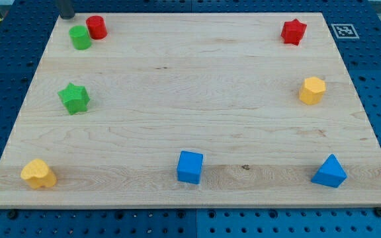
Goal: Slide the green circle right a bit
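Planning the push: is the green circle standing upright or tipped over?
Upright: the green circle shows its round flat top, touching the red circle. My tip sits up-left of it.

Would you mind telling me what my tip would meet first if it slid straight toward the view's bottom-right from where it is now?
Probably the green circle: my tip sits just up-left of it at the board's top edge. The red circle lies beside it, so a shallower line could meet that first.
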Available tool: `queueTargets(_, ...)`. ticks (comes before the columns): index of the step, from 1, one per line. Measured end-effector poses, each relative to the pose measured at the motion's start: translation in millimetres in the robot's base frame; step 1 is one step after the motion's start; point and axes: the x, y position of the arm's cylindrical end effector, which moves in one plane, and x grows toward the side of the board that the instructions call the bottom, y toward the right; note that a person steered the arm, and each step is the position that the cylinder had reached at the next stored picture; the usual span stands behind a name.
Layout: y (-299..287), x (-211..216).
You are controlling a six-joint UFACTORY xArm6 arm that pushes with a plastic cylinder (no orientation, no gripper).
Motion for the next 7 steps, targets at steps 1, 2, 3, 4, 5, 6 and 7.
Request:
queueTargets(1,0.1,8.2)
queueTargets(2,0.9,20.5)
queueTargets(3,1.0,31.0)
queueTargets(4,3.3,44.0)
queueTargets(5,5.0,49.3)
queueTargets(6,12.2,55.7)
queueTargets(7,12.4,56.1)
